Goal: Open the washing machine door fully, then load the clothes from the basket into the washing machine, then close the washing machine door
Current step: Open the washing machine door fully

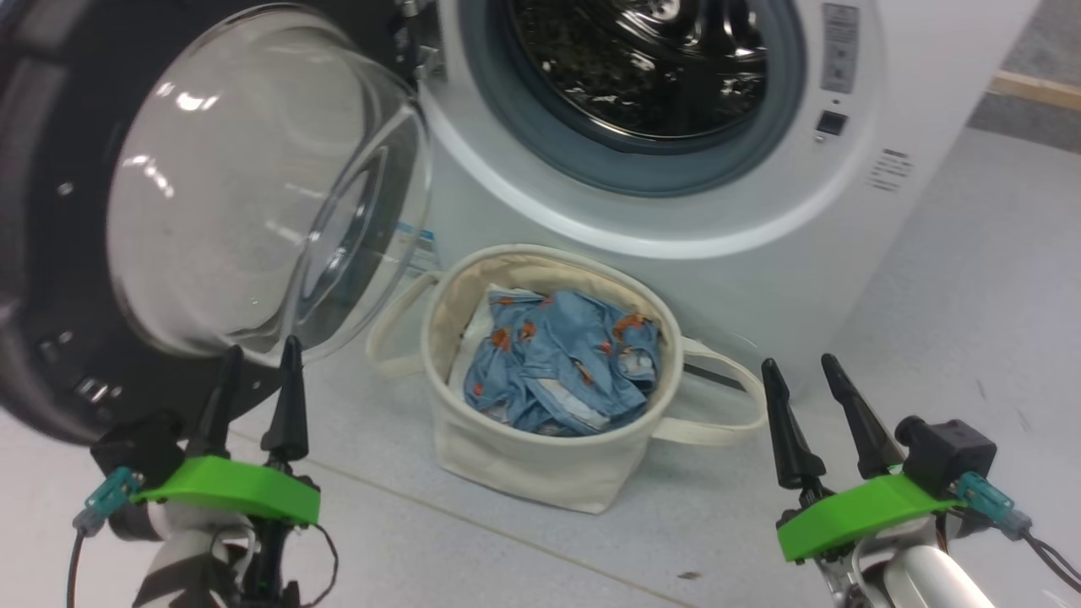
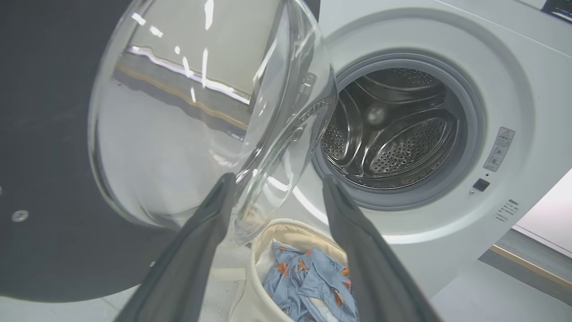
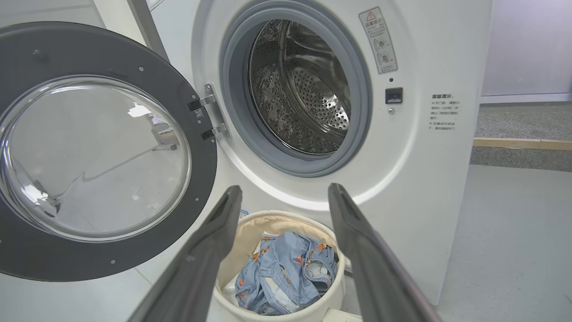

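The washing machine (image 1: 844,194) stands with its steel drum (image 3: 304,89) exposed. Its door (image 1: 51,253) is swung out to the left, the clear glass bowl (image 1: 253,186) bulging toward me. On the floor in front sits the cream basket (image 1: 524,456), holding crumpled light blue clothes (image 1: 557,363) with orange prints. My left gripper (image 1: 260,355) is open just below the glass bowl, nothing between its fingers. My right gripper (image 1: 802,371) is open at the lower right, beside the basket's right handle. In the wrist views the clothes (image 3: 286,273) (image 2: 313,286) lie beyond the spread fingers.
Grey floor (image 1: 971,338) extends to the right of the machine, with a wooden strip (image 1: 1034,89) at the far right. The open door occupies the space left of the basket. A door latch socket (image 3: 393,95) sits right of the drum opening.
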{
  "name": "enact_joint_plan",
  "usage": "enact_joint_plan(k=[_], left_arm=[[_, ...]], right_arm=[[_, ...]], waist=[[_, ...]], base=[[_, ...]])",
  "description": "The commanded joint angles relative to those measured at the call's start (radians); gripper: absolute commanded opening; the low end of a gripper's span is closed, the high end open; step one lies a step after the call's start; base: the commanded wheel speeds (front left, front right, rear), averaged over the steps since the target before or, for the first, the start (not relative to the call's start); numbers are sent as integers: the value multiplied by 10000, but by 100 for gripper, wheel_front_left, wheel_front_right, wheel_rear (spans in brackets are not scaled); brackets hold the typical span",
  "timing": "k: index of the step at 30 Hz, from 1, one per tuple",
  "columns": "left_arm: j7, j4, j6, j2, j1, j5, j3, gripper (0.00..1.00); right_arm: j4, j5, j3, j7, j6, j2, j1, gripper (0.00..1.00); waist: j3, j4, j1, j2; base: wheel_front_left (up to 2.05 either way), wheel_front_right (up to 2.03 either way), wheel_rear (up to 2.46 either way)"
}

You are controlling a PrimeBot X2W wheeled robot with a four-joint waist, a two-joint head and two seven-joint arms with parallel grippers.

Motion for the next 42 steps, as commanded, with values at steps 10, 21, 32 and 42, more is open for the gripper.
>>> enact_joint_plan(k=[10,21,32,42], left_arm=[[-49,-1071,-61,588,412,-890,-42,100],[-49,-1388,-61,635,1238,-633,571,100],[-49,-2045,-61,772,1785,-650,581,100],[-49,-2264,-61,717,1918,-712,816,100]], right_arm=[[-763,-155,-161,-124,8,-181,-350,100],[-1120,-154,-249,-124,8,-247,-412,100],[-1327,-229,-491,-124,8,-364,-430,100],[-1349,-293,-725,-124,8,-432,-454,100]], waist=[[283,-2113,0,0],[83,-3816,0,0],[32,-4268,0,0],[-38,-4180,0,0]], base=[[0,0,0],[0,0,0],[0,0,0],[0,0,0]])
